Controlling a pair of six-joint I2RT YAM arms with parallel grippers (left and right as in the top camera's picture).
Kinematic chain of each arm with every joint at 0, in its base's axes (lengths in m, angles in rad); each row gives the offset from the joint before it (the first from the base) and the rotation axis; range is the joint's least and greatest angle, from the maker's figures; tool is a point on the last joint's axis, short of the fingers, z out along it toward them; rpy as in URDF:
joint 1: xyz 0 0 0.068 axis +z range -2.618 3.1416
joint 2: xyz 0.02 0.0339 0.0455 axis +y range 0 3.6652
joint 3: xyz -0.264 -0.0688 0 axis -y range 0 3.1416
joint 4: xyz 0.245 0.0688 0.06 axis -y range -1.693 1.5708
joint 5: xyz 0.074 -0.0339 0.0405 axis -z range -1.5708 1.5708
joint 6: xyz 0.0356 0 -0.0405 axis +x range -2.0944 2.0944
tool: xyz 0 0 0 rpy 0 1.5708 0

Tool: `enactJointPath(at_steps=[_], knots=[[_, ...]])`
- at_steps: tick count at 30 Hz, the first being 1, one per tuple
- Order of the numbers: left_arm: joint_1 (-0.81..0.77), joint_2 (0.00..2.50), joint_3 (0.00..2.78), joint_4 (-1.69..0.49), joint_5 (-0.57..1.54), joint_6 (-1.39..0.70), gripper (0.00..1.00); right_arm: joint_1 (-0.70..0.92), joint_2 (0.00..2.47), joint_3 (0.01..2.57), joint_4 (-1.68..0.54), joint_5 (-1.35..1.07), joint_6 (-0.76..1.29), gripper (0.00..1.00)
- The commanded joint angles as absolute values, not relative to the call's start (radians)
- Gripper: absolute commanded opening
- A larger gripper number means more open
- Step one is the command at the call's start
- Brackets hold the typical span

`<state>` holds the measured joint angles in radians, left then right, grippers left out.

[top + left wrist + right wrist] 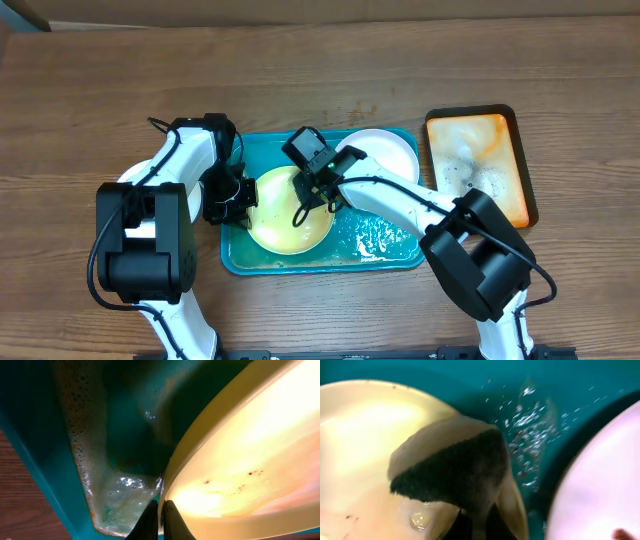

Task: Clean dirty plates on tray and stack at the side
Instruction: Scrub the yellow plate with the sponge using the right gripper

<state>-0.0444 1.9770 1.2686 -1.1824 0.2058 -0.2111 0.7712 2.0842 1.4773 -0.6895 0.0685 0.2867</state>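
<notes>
Overhead, mid-scrub: yellow-green plate (285, 228) lies in the soapy teal tray (330, 262), and a white plate already sits at the left side.
Left gripper (243, 200) is pinched onto the plate's left rim, steadying it. Right gripper (318, 192) is clamped around a dark-faced sponge (455, 472) pressed on the plate. Brown specks (252, 473) show there. White plate (388, 150) waits in the tray's far right corner, smear (620, 534) visible. Most washing and stacking lie ahead, I'd say.

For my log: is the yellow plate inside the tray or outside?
Inside. The yellow plate sits within the rim of the teal tray.
</notes>
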Motion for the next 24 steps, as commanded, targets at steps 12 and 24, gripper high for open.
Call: enactJointPath(at_steps=[12, 24], knots=[[-0.047, 1.982, 1.265, -1.193, 0.181, -0.214, 0.04, 0.751, 1.893, 1.571, -0.854, 0.253, 0.420, 0.04], [-0.045, 1.952, 1.306, -1.185, 0.179, -0.218, 0.04, 0.633, 1.827, 1.571, -1.139, 0.254, 0.522, 0.04]])
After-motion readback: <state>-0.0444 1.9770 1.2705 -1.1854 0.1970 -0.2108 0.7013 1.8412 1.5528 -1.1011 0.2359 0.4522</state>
